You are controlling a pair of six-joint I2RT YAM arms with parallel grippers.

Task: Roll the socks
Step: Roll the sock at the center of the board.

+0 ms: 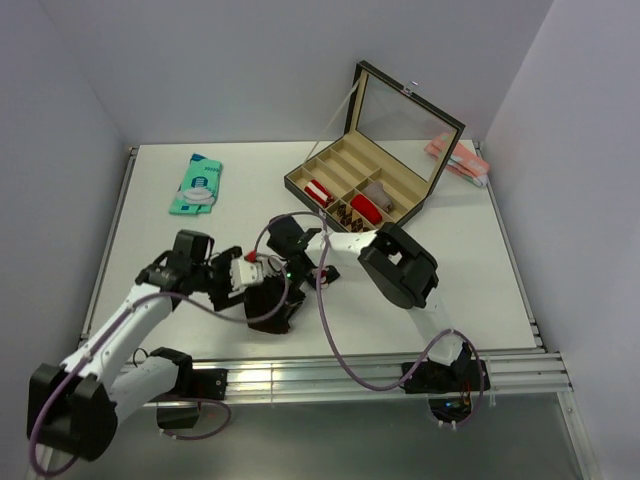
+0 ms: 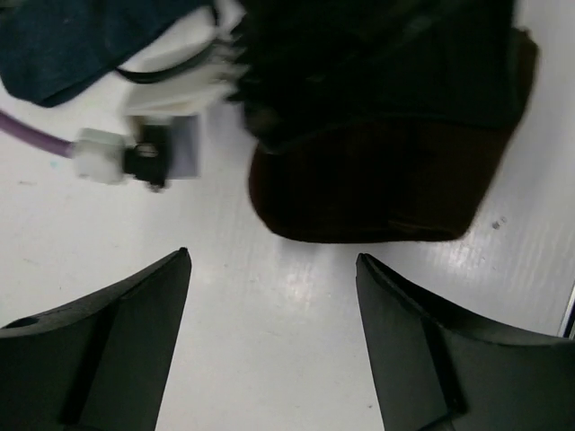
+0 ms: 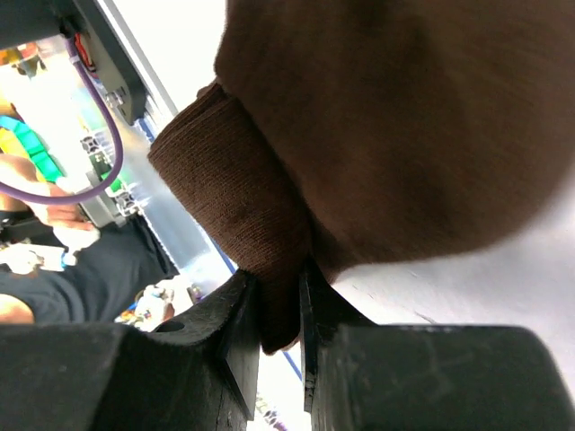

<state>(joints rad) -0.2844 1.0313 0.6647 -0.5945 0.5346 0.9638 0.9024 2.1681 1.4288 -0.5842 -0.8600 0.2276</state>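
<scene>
Your right pincer is clenched on only a thin folded edge of the dark brown sock; pull hard and that fold may slip out, or the loose bulk may drag and unroll; your left pincer hangs released over the bench, pinning nothing. The sock lies bunched on the bench, soft and finely ribbed; a navy sock lies close by.

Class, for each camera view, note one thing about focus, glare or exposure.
Top external: sharp overall, with glare on the metal rail. Left wrist: the brown sock reads almost black, the cable above is blurred. Right wrist: the sock's knit is crisp near the right gripper, softer top right.
</scene>
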